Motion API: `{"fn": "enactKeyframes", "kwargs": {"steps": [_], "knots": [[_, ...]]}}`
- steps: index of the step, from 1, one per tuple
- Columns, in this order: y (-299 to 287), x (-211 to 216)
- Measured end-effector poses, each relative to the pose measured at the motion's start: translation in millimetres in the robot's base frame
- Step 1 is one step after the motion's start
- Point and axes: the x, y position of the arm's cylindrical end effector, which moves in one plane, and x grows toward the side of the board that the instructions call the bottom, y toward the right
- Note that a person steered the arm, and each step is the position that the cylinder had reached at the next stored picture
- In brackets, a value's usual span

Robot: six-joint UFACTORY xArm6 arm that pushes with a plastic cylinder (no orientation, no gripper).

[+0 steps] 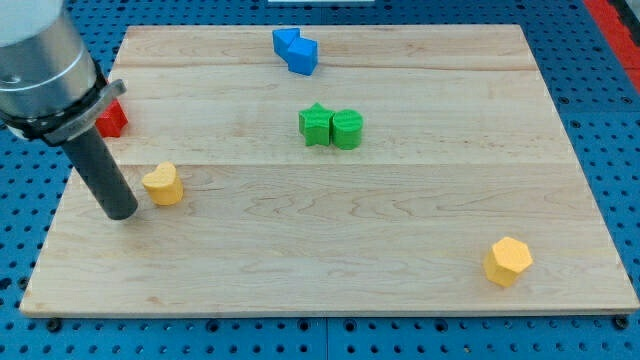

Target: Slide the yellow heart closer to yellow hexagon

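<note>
- The yellow heart (162,184) lay near the view's left edge of the wooden surface (330,250), about midway between the view's top and bottom.
- My tip (121,212) stood just beside the heart, on its left and slightly toward the view's bottom, with a thin gap apparent between them; contact could not be ruled out.
- The yellow hexagon (508,261) sat well apart from the heart, far toward the view's right and lower, near the bottom-right corner.
- So the heart lay between my tip and the hexagon: a push toward the view's right and a little downward looked, in my judgement, like the line that counted.
- This rig had no jaws, only the rod, so nothing was grasped or released.
- Off that line sat a green star (315,124) touching a green cylinder (347,129), two blue blocks (296,50) near the top edge, and a red block (110,119) partly hidden behind the arm.
</note>
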Motion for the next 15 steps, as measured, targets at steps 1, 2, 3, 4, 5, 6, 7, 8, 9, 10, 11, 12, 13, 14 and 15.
{"fn": "enactKeyframes", "kwargs": {"steps": [1, 2, 3, 4, 5, 6, 7, 8, 9, 10, 11, 12, 13, 14, 15], "knots": [[7.1, -24.8], [63.6, -30.0], [167.4, -30.0], [208.3, -30.2], [170.3, -36.9], [134.0, -40.3], [124.6, -59.5], [180.2, -80.9], [233.3, -50.8], [251.6, -17.3], [224.2, -7.8], [219.3, 12.6], [269.3, 5.8], [314.0, -3.8], [326.1, -4.4]]}}
